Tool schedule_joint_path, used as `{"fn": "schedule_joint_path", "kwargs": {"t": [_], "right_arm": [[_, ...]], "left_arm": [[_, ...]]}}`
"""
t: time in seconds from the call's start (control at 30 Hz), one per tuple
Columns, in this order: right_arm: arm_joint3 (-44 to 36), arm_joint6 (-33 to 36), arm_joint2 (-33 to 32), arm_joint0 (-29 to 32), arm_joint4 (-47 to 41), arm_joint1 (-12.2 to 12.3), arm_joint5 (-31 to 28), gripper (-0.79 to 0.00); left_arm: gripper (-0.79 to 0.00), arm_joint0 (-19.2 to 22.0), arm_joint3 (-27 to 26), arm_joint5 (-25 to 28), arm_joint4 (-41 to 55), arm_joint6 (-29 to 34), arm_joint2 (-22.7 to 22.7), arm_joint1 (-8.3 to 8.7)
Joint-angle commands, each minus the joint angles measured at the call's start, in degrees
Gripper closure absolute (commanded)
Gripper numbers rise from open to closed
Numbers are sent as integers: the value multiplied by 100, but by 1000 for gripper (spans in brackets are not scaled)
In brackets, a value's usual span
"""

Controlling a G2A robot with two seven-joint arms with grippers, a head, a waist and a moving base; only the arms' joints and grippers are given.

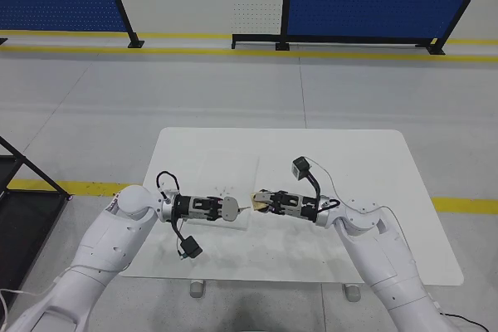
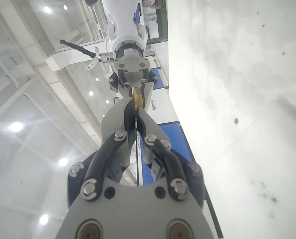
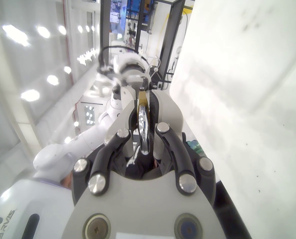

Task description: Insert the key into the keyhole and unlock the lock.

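Above the white table [image 1: 357,158] my two grippers meet tip to tip. My left gripper [image 2: 135,106] is shut on the key [image 2: 137,125], a thin dark blade seen edge-on between its fingers. The key's tip touches the end face of the brass padlock [image 2: 138,98]; how deep it sits I cannot tell. My right gripper [image 3: 144,95] is shut on that padlock, whose chrome shackle [image 3: 144,125] points back toward the wrist and whose brass body [image 3: 142,100] sits between the pads. From above, the left gripper [image 1: 236,207] and right gripper [image 1: 264,201] face each other with the padlock [image 1: 256,199] between them.
A black rack [image 1: 0,191] stands off the table's left side. Blue partition panels [image 1: 365,17] line the far floor. A small brown crumb [image 2: 236,121] lies on the tabletop. The table has free room on both sides of the arms.
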State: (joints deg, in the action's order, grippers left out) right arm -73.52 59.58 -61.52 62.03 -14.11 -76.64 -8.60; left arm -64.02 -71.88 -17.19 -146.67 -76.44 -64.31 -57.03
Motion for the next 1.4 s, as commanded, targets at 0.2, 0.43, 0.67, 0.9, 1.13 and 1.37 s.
{"fn": "schedule_joint_path", "kwargs": {"t": [0.2,0.43,0.67,0.9,1.13,1.37], "right_arm": [[69,98,51,-42,-94,20,-31,0],[90,104,86,-59,-165,37,-66,0],[110,114,118,-75,-240,53,-86,0],[104,106,151,-85,-261,72,-86,0],[95,41,177,-82,-294,87,-68,0],[95,-32,211,-86,-321,98,-49,0]], "left_arm": [[0,31,8,-22,3,35,61,10],[0,63,25,-25,15,59,129,15],[0,87,58,-38,29,146,175,20],[0,108,67,-60,70,145,209,28],[0,123,87,-87,128,208,231,33],[0,122,91,-112,108,320,264,38]]}}
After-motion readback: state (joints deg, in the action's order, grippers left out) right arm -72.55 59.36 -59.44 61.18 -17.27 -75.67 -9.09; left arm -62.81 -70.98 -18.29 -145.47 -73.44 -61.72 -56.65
